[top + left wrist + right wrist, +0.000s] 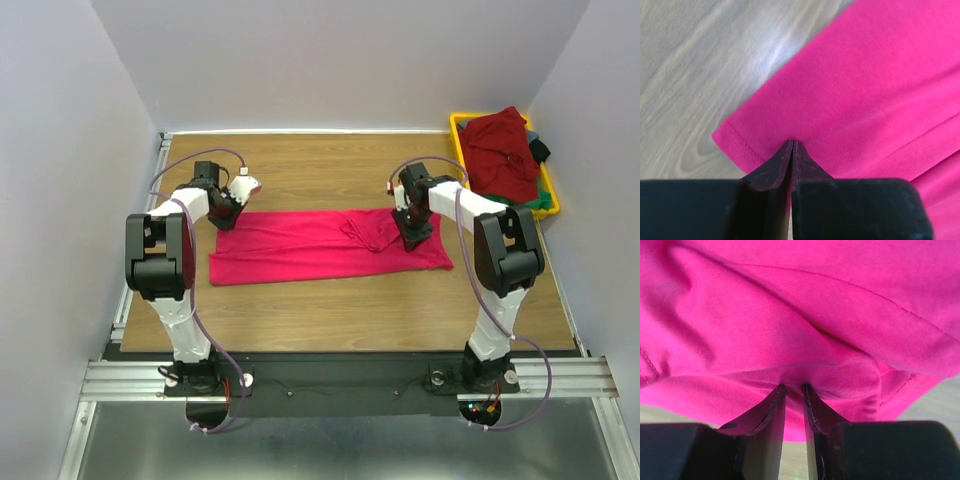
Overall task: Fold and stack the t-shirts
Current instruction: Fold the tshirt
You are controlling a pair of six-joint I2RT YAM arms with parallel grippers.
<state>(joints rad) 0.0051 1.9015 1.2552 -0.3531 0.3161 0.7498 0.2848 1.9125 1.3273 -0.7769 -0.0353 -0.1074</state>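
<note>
Crimson t-shirt [320,250] lies mid-table as 1 long strip, left to right, already narrowed lengthwise. The other shirts sit heaped in the yellow bin [456,125] at the far right corner, with the maroon shirt [500,150] on top.

Step in hand, as I judge it: gripping both far corners for the next fold.
- Left gripper [792,143]: fingers pressed together at the hem near the strip's far-left corner, apparently nipping the edge. The cloth there is flat.
- Right gripper [794,387]: fingers a sliver apart, pinching a bunched ridge of cloth near the right end.

Next move likely calls for both arms to lift together and keep the strip taut so the layers don't slip.

Views: the top camera gives the shirt's whole outline and the bin, but not the finger gaps. The wrist cameras show the grips and stitching, nothing of the overall layout.
</note>
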